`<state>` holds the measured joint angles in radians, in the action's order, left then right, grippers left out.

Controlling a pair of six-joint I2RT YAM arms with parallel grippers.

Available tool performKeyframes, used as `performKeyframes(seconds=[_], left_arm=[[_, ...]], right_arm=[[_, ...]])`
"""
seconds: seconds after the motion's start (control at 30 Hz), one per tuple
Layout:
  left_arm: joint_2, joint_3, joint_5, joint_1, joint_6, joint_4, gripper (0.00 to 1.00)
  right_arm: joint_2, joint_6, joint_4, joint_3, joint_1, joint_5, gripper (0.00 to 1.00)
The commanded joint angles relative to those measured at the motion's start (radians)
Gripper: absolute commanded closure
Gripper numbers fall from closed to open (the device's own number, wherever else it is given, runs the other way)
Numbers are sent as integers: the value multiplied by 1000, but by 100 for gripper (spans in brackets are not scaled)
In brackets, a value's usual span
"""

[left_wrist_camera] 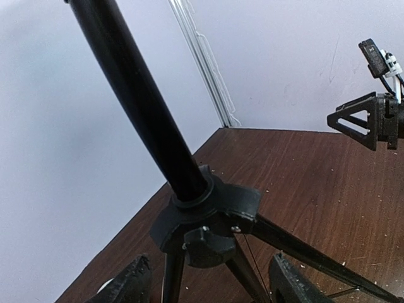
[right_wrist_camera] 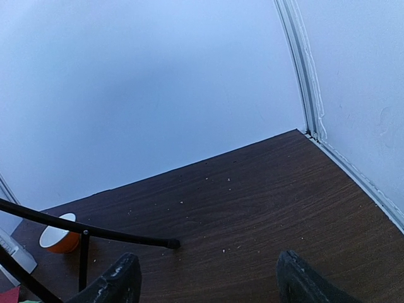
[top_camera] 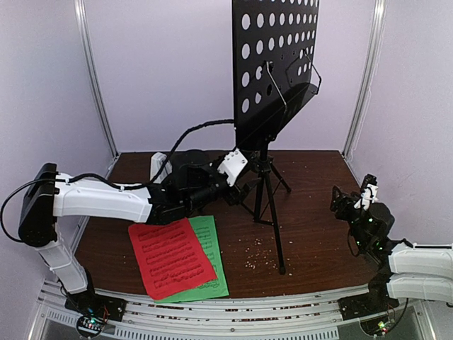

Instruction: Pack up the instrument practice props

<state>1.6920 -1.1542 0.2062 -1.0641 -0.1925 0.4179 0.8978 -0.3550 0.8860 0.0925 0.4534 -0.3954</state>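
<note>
The tall black music stand (top_camera: 263, 185) stands on its tripod at the middle of the brown worktop (top_camera: 311, 234). Its perforated desk (top_camera: 272, 64) sits high above, tilted back toward the far wall. The left fingers (left_wrist_camera: 129, 284) reach in from the left to the tripod hub (left_wrist_camera: 208, 218), where the pole meets the legs. They are spread wide, one on either side of the legs just below the hub, and no contact with the stand can be seen.

At the near edge, left of the stand, the red page (top_camera: 170, 256) lies flat on top of the green page (top_camera: 214, 265), which shows along its right side.

The right fingers (right_wrist_camera: 120, 281) hover over the right side of the worktop, well apart from the stand, spread wide with nothing between them. In the right wrist view a small white-and-orange bowl (right_wrist_camera: 60, 237) sits beyond a tripod leg (right_wrist_camera: 95, 230).
</note>
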Motion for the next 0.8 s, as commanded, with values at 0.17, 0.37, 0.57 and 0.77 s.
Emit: performKeyframes(seconds=[0.17,0.37,0.57,0.77], left_arm=[[45,-65,12,-7,-55,60,49],[47,-64,22,-7,-56,74,56],[62,-86,29,-7,-53,59,62],[66,-85,33,-7,-47,60,65]], right_arm=[[-12,-13,22,-1,-4,15,35],[-4,-17,25,1,-3,22,40],[-3,-18,22,3,-3,23,41],[-11,-18,18,0,-3,20,41]])
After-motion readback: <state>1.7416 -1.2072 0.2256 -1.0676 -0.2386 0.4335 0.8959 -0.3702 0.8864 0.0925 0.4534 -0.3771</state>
